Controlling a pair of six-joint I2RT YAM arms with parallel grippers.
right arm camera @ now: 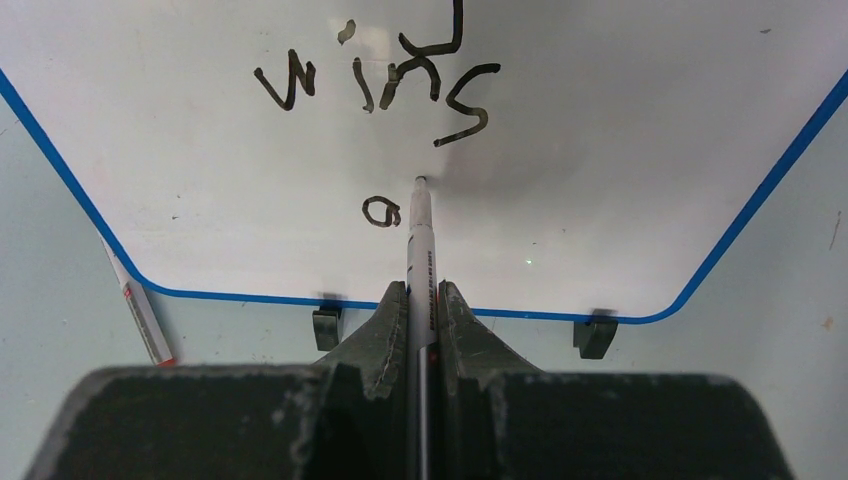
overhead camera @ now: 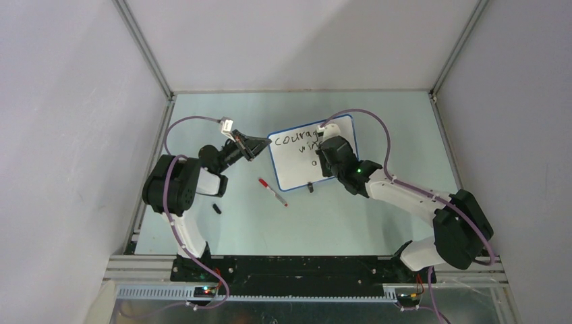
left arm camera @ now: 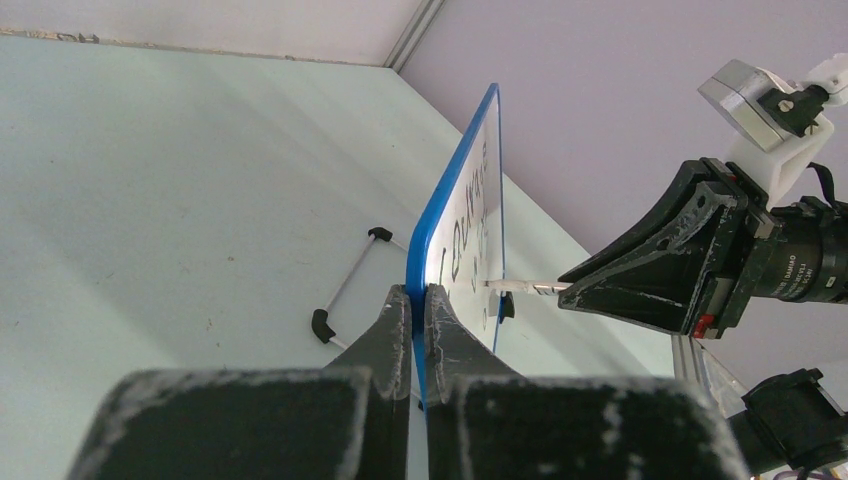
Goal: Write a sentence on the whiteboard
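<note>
Right end effector [right arm camera: 420,300]: jaws narrow, clamped on a black marker [right arm camera: 421,250]. The barrel runs straight out between the fingers. The tip sits just right of a single round letter [right arm camera: 381,211]; I can't tell whether it touches the board.

Left end effector [left arm camera: 420,300]: jaws pinched shut on the blue rim at the left edge of the whiteboard [left arm camera: 478,190], bracing it. The board stands tilted on its two black feet [right arm camera: 595,337], mid-table between the two arms.

Progress on the sentence [right arm camera: 380,85]:
- Top line, "courage", reads in the overhead view.
- Second line, "wins", is complete.
- Third line has only the one round letter.

My judgement is that the task is past halfway, with most of the last word left to write.

Edges and room:
- Right of the tip there is bare white board out to the rounded lower-right corner, which looks like enough for a short word.
- The bottom rim runs well below the letter, so there is room for descenders.
- Rising strokes risk running into the "s" of "wins", which is near above the tip.

A spare red-capped marker [overhead camera: 272,192] lies on the table [overhead camera: 378,223] just off the board's lower-left corner. A small dark piece [overhead camera: 216,208] lies near the left arm. Both are away from the writing path. The enclosure walls stand well apart from both arms.
</note>
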